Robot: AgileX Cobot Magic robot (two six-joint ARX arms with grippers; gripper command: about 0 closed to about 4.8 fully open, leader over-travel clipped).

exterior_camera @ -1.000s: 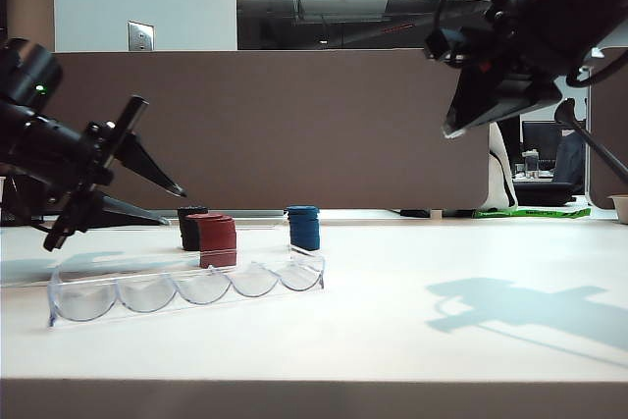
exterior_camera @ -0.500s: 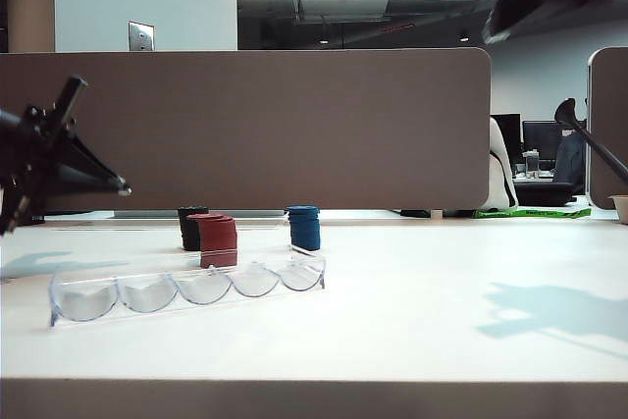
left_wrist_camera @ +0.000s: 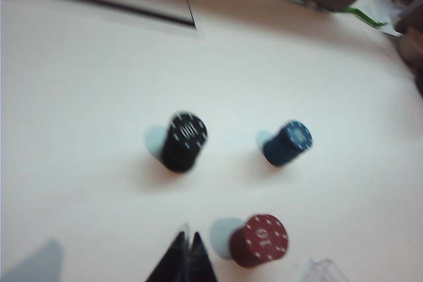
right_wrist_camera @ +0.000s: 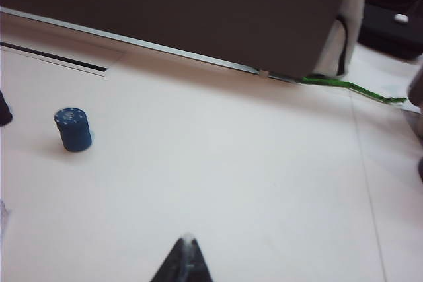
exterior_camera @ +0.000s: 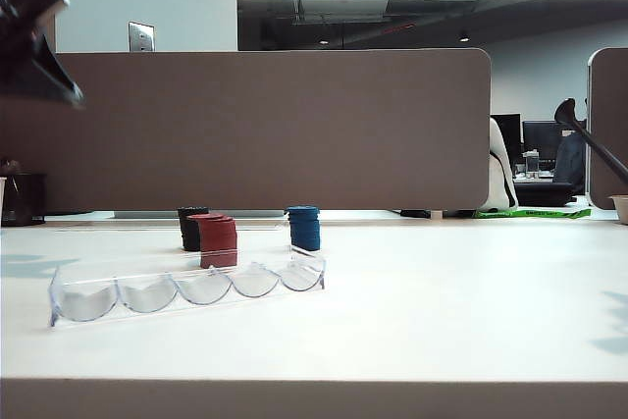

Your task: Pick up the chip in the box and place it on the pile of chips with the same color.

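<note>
The box [exterior_camera: 186, 287], a clear scalloped tray, lies at the table's front left, and its slots look empty. No lone chip is in view. Just behind it stands the dark red pile [exterior_camera: 218, 235], whose top chip [left_wrist_camera: 264, 236] has a white mark and white dots. My left gripper [exterior_camera: 59, 80] hangs high at the far left, blurred. In the left wrist view, the left gripper [left_wrist_camera: 188, 241] is shut on nothing, well above the table near the red pile [left_wrist_camera: 258, 242]. My right gripper [right_wrist_camera: 187, 241] is shut and empty over bare table. Only a bit of it shows in the exterior view, at the top right corner.
A black stack [exterior_camera: 188, 226] stands left of and behind the red pile, and a blue stack [exterior_camera: 304, 228] to its right. Both also show from the left wrist: black stack [left_wrist_camera: 184, 142], blue stack [left_wrist_camera: 288, 143]. A brown partition [exterior_camera: 294, 125] closes off the table's back.
My left gripper has gone from open to shut and has risen toward the upper left. My right arm has lifted almost out of the exterior view at the top right.
</note>
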